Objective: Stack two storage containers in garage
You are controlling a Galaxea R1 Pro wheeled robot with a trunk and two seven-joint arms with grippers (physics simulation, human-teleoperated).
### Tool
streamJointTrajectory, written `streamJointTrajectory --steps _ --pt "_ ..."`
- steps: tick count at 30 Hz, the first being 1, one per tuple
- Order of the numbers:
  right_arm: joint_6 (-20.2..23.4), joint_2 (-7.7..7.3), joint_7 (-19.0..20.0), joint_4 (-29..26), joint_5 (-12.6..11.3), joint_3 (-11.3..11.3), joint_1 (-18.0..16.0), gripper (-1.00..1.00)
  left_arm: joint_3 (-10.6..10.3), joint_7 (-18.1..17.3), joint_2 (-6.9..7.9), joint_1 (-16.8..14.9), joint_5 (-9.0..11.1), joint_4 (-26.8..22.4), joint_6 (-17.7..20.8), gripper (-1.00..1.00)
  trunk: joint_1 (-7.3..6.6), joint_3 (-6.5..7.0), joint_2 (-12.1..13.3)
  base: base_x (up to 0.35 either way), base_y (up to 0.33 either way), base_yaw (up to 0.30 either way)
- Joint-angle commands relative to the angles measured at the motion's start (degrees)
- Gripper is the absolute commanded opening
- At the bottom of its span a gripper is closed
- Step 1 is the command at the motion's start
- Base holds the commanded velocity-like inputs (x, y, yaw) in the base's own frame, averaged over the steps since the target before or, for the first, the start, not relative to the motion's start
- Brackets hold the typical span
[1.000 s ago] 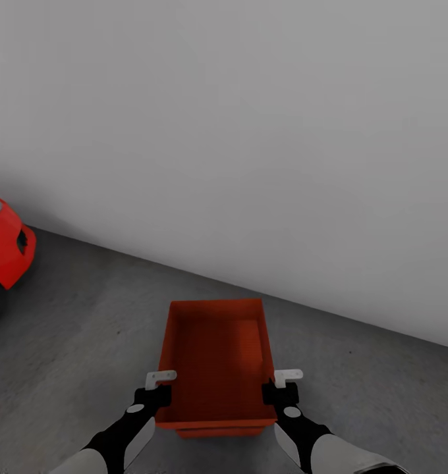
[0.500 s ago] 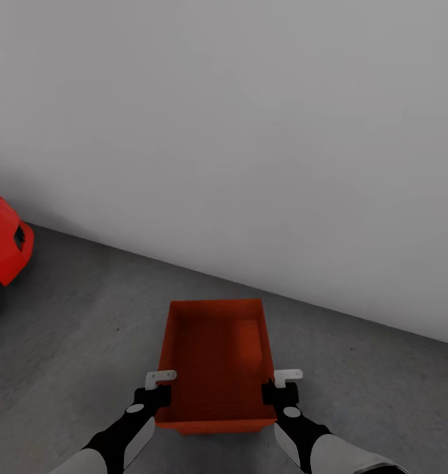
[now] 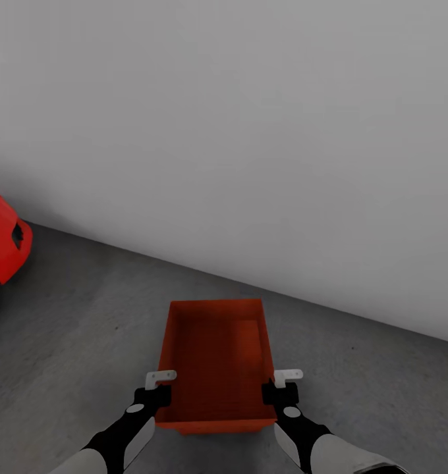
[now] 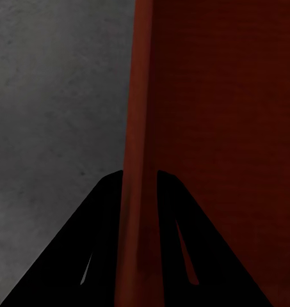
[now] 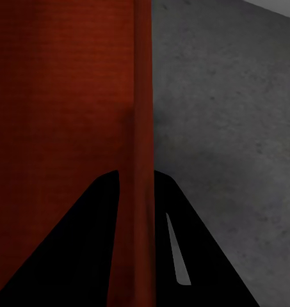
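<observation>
Here I have the left gripper [image 3: 159, 388] and right gripper [image 3: 280, 387] each with jaws clamped on a side wall of the storage container [image 3: 215, 359], so it stays level over the garage floor [image 3: 85, 329].

Head cam high; wrist cams close

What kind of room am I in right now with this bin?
Most likely a garage: a dark grey concrete floor, a bare white-grey wall, and the nose of a red car at the left edge. Both grippers hold the orange-red container there.
</observation>
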Motion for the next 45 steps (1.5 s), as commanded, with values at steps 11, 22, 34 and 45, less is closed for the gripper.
streamJointTrajectory --steps 11,22,34,45 --pt "-0.34 0.02 -3.29 0.21 -1.17 -2.15 -0.01 -1.0 0.66 2.7 -0.74 -0.06 -0.51 -0.52 -0.24 -1.0 2.42 -2.02 -4.45 0.0 0.0 0.0" --pt "-0.34 0.02 -3.29 0.21 -1.17 -2.15 -0.01 -1.0 0.66 2.7 -0.74 -0.06 -0.51 -0.52 -0.24 -1.0 4.84 -4.0 -8.86 0.0 0.0 0.0" --pt "-0.34 0.02 -3.29 0.21 -1.17 -2.15 -0.01 -1.0 0.66 2.7 -0.74 -0.06 -0.51 -0.52 -0.24 -1.0 7.47 -6.15 -13.68 0.0 0.0 0.0" --pt "-0.27 0.0 -3.29 0.22 -1.17 -2.15 -0.01 -1.0 0.66 2.7 -0.74 -0.06 -0.51 -0.52 -0.24 -1.0 9.89 -8.13 -18.09 0.0 0.0 0.0"
